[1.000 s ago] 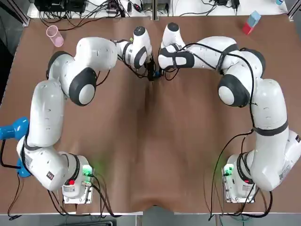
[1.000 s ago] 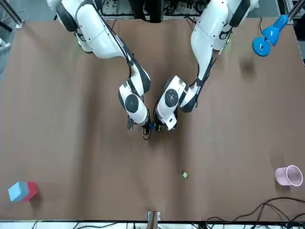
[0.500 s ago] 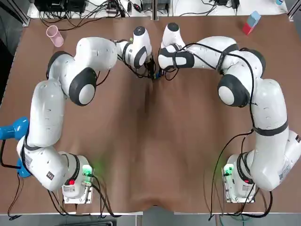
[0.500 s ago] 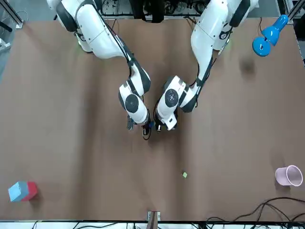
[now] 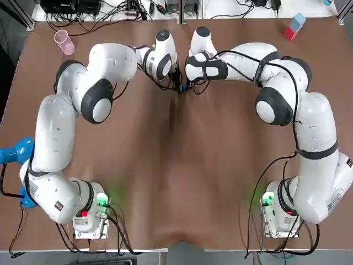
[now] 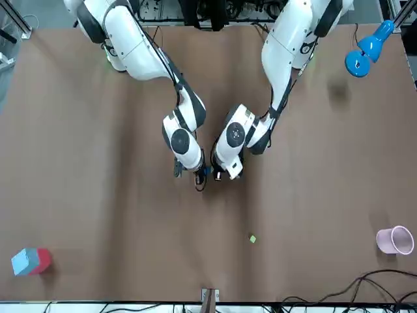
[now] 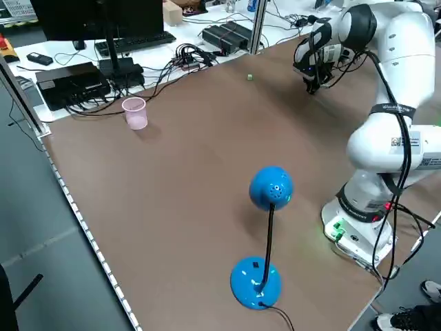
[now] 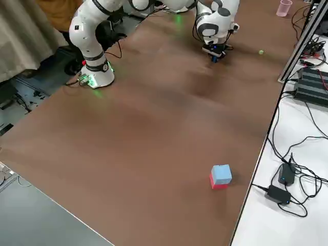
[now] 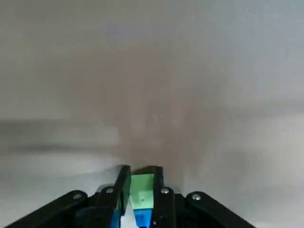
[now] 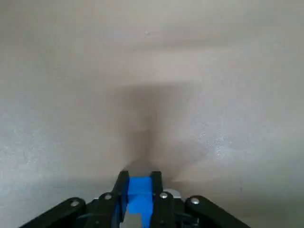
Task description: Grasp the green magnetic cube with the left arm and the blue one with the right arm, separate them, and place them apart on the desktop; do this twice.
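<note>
Both grippers meet tip to tip over the far middle of the brown table. My left gripper (image 9: 141, 183) is shut on the green cube (image 9: 141, 194), and a blue face shows right against that cube. My right gripper (image 10: 139, 184) is shut on the blue cube (image 10: 139, 198). In the front view the blue cube (image 6: 206, 173) shows in the narrow gap between the left gripper (image 6: 219, 175) and the right gripper (image 6: 198, 178). The two cubes look still joined. A second small green cube (image 6: 252, 239) lies loose on the table beyond the grippers, near the far edge.
A pink cup (image 5: 64, 42) stands at the far left corner. A light-blue and red block (image 5: 294, 26) sits at the far right corner. A blue desk lamp (image 7: 265, 234) stands by the left arm's base. Cables and gear lie past the far edge.
Almost nothing has moved. Both grippers stay closed together at the same spot, having shifted only slightly toward the far side.
</note>
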You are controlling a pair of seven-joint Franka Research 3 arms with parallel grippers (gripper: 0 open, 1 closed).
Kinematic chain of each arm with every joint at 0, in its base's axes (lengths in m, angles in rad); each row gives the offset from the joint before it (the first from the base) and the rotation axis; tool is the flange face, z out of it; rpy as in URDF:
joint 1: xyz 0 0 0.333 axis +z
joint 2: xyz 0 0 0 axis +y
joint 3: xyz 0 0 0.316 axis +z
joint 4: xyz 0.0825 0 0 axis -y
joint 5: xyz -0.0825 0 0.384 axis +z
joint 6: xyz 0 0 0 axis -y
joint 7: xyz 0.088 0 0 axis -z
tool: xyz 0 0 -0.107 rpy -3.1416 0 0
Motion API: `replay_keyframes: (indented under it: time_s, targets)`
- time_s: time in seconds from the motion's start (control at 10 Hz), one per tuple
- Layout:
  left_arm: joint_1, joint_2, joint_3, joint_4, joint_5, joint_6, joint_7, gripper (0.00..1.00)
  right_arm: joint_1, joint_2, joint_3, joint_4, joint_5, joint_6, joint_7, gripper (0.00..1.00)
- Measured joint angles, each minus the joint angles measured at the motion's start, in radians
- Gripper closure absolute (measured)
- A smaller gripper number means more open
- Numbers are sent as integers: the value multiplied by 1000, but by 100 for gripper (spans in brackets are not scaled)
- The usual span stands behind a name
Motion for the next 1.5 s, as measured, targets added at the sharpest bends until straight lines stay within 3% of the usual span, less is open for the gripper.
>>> replay_keyframes:
  time_s: [1.1,1.5]
  targets:
    - [5,-3,5,8,0,0,1,77,0,-6,2,1,0,0,0,72]
    - [-1,-3,2,9,0,0,1,77,1,-14,25,0,0,5,0,68]
